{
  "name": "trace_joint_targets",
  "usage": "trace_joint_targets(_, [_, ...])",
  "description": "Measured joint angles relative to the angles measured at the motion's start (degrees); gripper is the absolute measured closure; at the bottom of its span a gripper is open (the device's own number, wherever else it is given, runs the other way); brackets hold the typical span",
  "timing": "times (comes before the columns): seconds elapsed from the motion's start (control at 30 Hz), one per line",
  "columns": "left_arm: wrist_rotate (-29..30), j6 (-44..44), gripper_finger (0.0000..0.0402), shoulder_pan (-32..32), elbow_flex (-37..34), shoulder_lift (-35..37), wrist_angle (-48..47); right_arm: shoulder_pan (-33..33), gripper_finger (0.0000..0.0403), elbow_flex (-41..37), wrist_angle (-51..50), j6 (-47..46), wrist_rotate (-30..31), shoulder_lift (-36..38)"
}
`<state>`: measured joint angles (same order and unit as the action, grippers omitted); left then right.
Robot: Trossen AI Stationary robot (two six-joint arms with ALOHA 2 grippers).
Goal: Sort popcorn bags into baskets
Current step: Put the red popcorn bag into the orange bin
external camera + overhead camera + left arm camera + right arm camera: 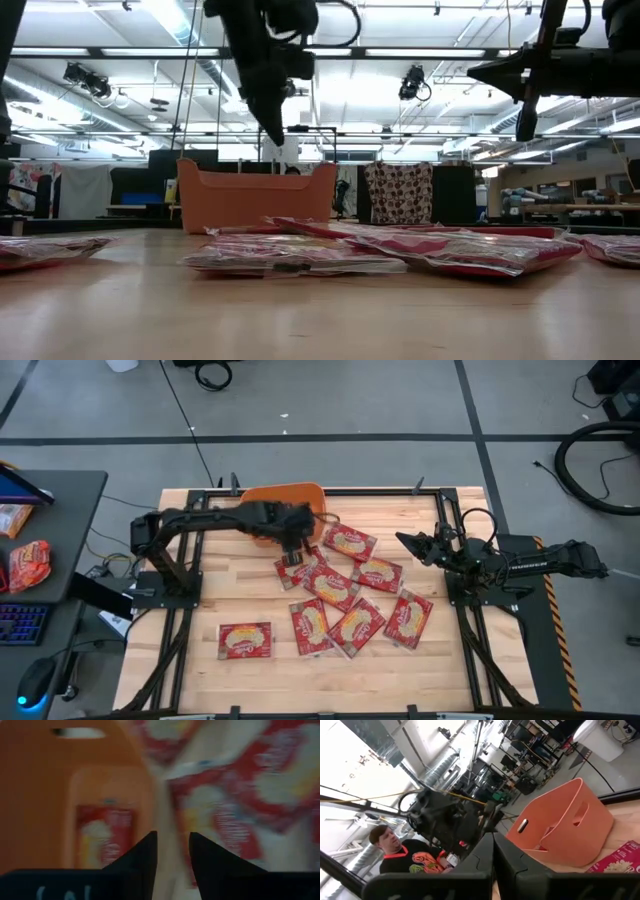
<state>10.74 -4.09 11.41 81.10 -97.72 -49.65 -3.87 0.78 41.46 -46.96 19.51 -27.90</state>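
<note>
Several flat red popcorn bags [332, 586] lie on the wooden table, some overlapping; one lies apart near the front [245, 640]. The orange basket [283, 500] stands at the far edge, and the left wrist view shows one bag [105, 837] lying inside it. My left gripper [293, 552] hangs above the table beside the basket's near wall, over the bag closest to the basket [297, 570]. It points down [273, 135] with a narrow gap between its fingers [172, 847] and holds nothing. My right gripper [405, 542] waits raised on the right, shut [493, 852].
A side desk on the left carries a puffier orange-red snack packet [28, 565] and a keyboard. Black frame rails [440, 520] run along the table's edges. Bare wood shows on the table's left part [225, 580]. A person [395, 850] sits off the table's left side.
</note>
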Motion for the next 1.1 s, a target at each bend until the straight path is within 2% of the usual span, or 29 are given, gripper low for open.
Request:
trace_joint_targets(0.07, [-4.09, 3.06, 0.0269, -2.41, 0.0, -0.13, 0.52, -0.01, 0.0392, 0.0, 0.06, 0.63, -1.14, 0.02])
trace_joint_targets(0.17, [-9.34, 2.91, 0.0267, -6.33, -0.03, -0.65, 1.74, 0.02, 0.0388, 0.0, 0.08, 0.73, -2.65, 0.02])
trace_joint_targets(0.33, [-7.76, -3.94, 0.0268, -12.8, -0.09, -3.06, 4.35, -0.01, 0.0387, 0.0, 0.1, 0.0, -2.39, -0.28])
trace_joint_targets(0.4, [-5.2, -6.25, 0.0268, -15.16, -0.07, -4.24, 6.96, -0.05, 0.0387, -0.02, -0.06, -0.58, -2.14, -0.48])
trace_joint_targets(0.47, [0.0, -7.93, 0.0266, -17.5, -0.07, -5.82, 9.46, -0.05, 0.0386, 0.0, -0.35, -0.99, -1.61, -0.93])
trace_joint_targets(0.57, [4.78, -11.12, 0.0246, -20.13, -0.04, -8.3, 10.67, -0.05, 0.0382, -0.02, -0.86, -1.09, -1.58, -1.64])
trace_joint_targets(0.8, [8.67, -17.37, 0.0185, -22.78, -0.02, -14.2, 9.75, -0.05, 0.0376, -0.02, -2.06, -1.54, -1.58, -2.25])
trace_joint_targets(0.93, [13.19, -17.43, 0.0176, -23.29, -0.02, -16.95, 9.71, -0.05, 0.0376, -0.02, -2.09, -2.61, -1.58, -2.2])
trace_joint_targets(1.1, [14.66, -14.67, 0.0176, -22.5, -0.04, -19.25, 7.28, -0.05, 0.0376, -0.02, -2.09, -2.66, -2.23, -2.21])
